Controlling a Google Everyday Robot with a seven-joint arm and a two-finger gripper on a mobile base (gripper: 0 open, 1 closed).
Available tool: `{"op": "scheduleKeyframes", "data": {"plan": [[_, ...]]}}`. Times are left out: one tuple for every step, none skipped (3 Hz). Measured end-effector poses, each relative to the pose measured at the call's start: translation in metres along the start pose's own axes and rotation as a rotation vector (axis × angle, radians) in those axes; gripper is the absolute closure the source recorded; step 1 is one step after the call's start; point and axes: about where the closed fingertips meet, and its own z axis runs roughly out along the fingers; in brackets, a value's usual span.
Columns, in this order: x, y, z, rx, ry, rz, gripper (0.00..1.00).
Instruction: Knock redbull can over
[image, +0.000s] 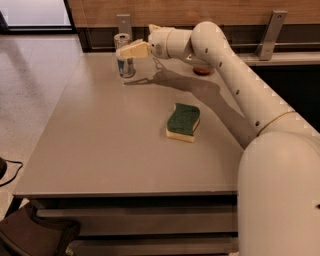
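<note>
The redbull can (124, 64) is a slim silver can with blue markings. It stands upright near the far left corner of the grey table (110, 140). My gripper (125, 51) reaches in from the right and its cream fingertips lie across the can's upper half, touching or just in front of it. The white arm (235, 80) stretches back across the table's right side. The apple (202, 70) shows only as a red sliver behind the arm.
A green sponge with a yellow base (183, 121) lies in the middle right of the table. A wooden wall with metal brackets (270, 35) runs behind the far edge. The floor lies to the left, beyond the table's edge.
</note>
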Motion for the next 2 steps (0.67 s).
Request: {"op": "scheduleKeyframes", "data": {"plan": [[0.003,0.022,0.019,-0.051,0.005,0.034,0.0],[0.01,0.038,0.04,-0.093,0.009,0.071,0.25]]}}
